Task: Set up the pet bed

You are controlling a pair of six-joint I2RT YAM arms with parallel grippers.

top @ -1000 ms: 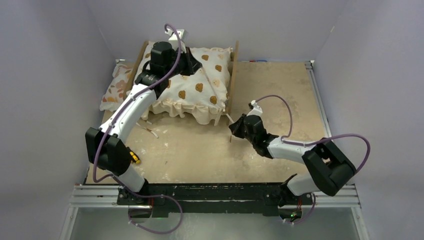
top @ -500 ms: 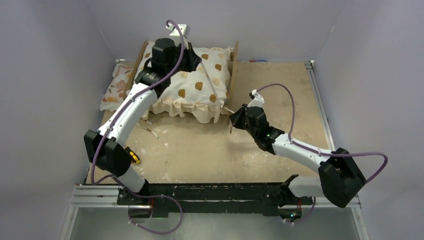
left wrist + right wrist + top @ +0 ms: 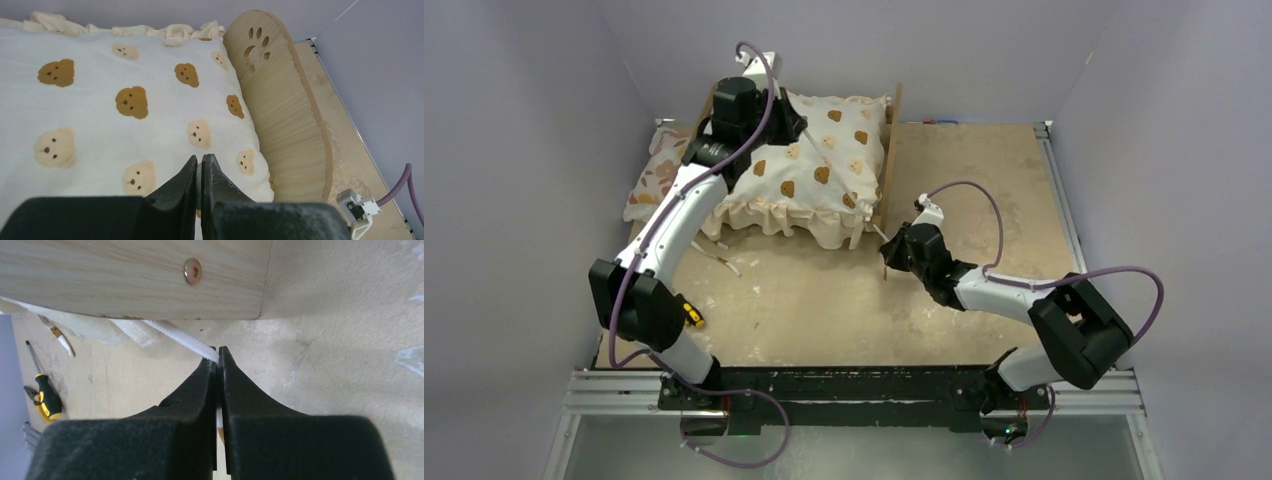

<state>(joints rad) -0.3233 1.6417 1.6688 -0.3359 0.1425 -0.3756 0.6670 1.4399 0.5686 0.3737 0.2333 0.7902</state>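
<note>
Two arms share the work in the top view: the pet bed [image 3: 890, 140] stands at the far left of the table [image 3: 984, 170], its headboard on edge and running from far to near on the bed's right side, with the bear-print cushion [image 3: 824, 150] filling the frame. The left arm stretches long and nearly straight over the cushion, the left gripper [image 3: 792, 118] above its far part. The right arm is folded low at the elbow, so the right gripper [image 3: 892, 245] sits just beside the bed's near right corner and is the nearer one to that corner. From the left wrist, the fingers are nearly shut well above the cushion cloth. The headboard, with its paw-print cutout [image 3: 257, 41], lies to the right of the tips. From the right wrist, the fingers pinch a white cord [image 3: 180, 336] that runs up and left under the wooden panel with its screw [image 3: 192, 271]. The bed lies just ahead, so I judge the coming move turns on the cord's slant toward that corner.
</note>
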